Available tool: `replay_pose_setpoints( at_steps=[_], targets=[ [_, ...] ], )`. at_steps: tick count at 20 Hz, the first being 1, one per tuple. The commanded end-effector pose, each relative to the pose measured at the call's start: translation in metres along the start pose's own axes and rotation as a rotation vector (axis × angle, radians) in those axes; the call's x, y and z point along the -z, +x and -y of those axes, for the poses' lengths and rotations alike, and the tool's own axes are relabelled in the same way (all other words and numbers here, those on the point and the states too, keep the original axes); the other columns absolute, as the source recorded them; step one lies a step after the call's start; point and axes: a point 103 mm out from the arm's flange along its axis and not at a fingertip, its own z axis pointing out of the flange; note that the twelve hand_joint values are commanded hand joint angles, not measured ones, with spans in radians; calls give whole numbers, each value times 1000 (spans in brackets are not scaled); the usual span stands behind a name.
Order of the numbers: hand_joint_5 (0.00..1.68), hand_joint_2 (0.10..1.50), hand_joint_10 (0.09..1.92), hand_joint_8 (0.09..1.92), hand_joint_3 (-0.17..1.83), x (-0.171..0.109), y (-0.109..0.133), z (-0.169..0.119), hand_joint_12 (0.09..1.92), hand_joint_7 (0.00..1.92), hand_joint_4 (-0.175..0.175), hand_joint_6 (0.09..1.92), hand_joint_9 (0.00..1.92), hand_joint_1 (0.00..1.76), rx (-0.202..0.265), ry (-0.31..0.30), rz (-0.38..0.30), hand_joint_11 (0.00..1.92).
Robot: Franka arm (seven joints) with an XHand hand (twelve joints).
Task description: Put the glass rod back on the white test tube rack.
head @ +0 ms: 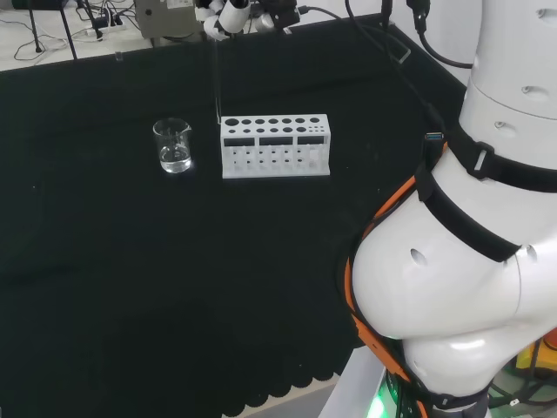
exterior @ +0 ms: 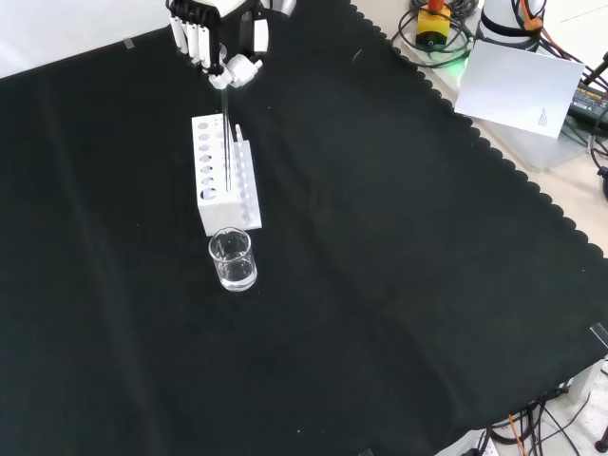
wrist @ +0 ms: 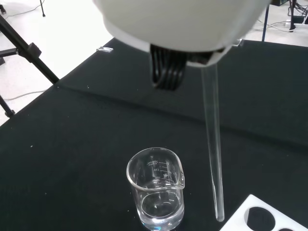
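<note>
Hand (exterior: 220, 43) pinching glass rod (wrist: 213, 144) upright; tip just beside white rack (head: 275, 145) near beaker (head: 174, 145); insertion into a hole remains.

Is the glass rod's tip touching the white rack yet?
Apart. In the wrist view the glass rod ends over black cloth, with a gap before the white rack's corner.

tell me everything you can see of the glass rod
The glass rod is a thin, clear, straight stick with a rounded lower end. It hangs nearly upright, its top pinched in the hand. Its tip hovers beside the corner of the white test tube rack, near the beaker, touching neither.
</note>
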Motion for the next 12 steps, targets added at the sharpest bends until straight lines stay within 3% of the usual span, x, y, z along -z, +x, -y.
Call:
replay_pose_setpoints(
  at_steps=[1,12],
  targets=[
    [1302,491,646,1035,975,-1,-5,2,984,1310,-175,521,1768,1331,-4,3,5,1508],
    [1302,490,645,1035,976,-14,-13,2,985,1310,-175,522,1769,1331,-20,16,-1,1508]
  ],
)
